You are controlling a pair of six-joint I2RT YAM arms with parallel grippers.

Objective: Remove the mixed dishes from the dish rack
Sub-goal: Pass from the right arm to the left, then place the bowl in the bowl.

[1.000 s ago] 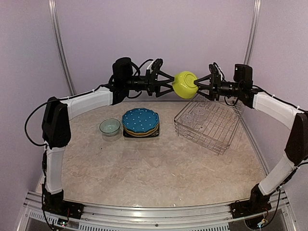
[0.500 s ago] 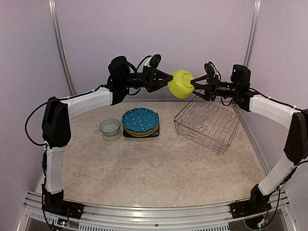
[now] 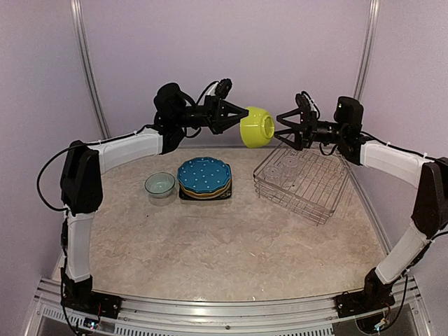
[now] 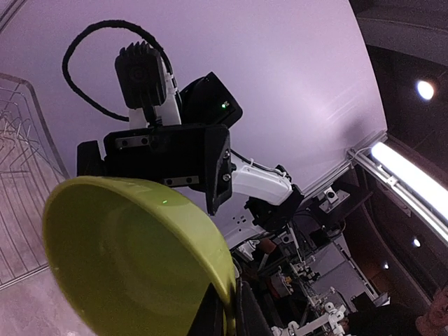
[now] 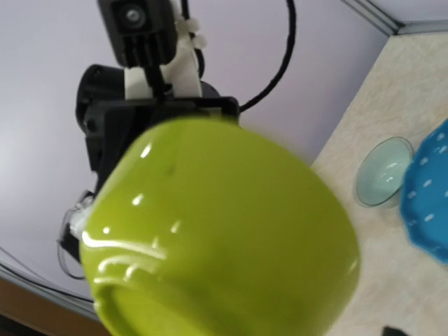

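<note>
High above the table's back, my left gripper (image 3: 243, 120) is shut on the rim of the lime-green bowl (image 3: 257, 127), which hangs tilted on its side. In the left wrist view the two fingers pinch that rim of the bowl (image 4: 126, 259) at the left gripper (image 4: 229, 311). A small gap to the bowl's right, my right gripper (image 3: 283, 127) stands open and holds nothing. The bowl (image 5: 217, 238) fills the right wrist view. Below the right arm the dish rack (image 3: 329, 189) sits at the back right, with two clear glasses (image 3: 288, 163) inside.
At the table's middle left stands a stack of plates with the blue white-dotted plate (image 3: 204, 175) on top. The pale grey-green bowl (image 3: 160, 184) sits just left of it. The back wall is close behind both grippers.
The left gripper closed on the bowl's rim. The right gripper let go and opened. The bowl shifted slightly left with the left gripper.
</note>
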